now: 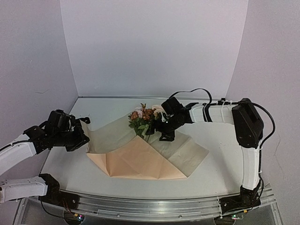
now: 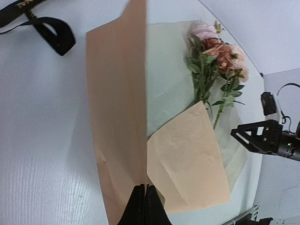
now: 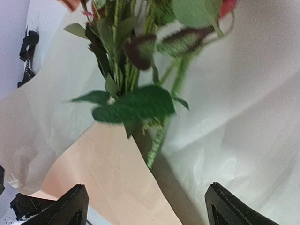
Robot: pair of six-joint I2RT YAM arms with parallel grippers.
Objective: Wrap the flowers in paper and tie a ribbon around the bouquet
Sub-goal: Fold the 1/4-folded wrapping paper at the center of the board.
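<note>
The paper (image 1: 140, 161) lies spread across the middle of the table, with its near corner folded up as a tan flap over the pale inner side. The flowers (image 1: 143, 117) lie on it, blooms toward the back wall, stems running under the flap. My left gripper (image 2: 144, 187) is shut on the paper's left edge, which stands lifted in a tall fold (image 2: 117, 93). My right gripper (image 3: 147, 208) hangs open just above the lower stems (image 3: 159, 140), holding nothing. The black ribbon (image 2: 56, 37) lies looped on the table left of the paper.
The white table (image 1: 225, 164) ends at a metal rail (image 1: 154, 206) in front. Grey walls close in at the back and both sides. The right arm (image 1: 246, 126) reaches over the table's right side.
</note>
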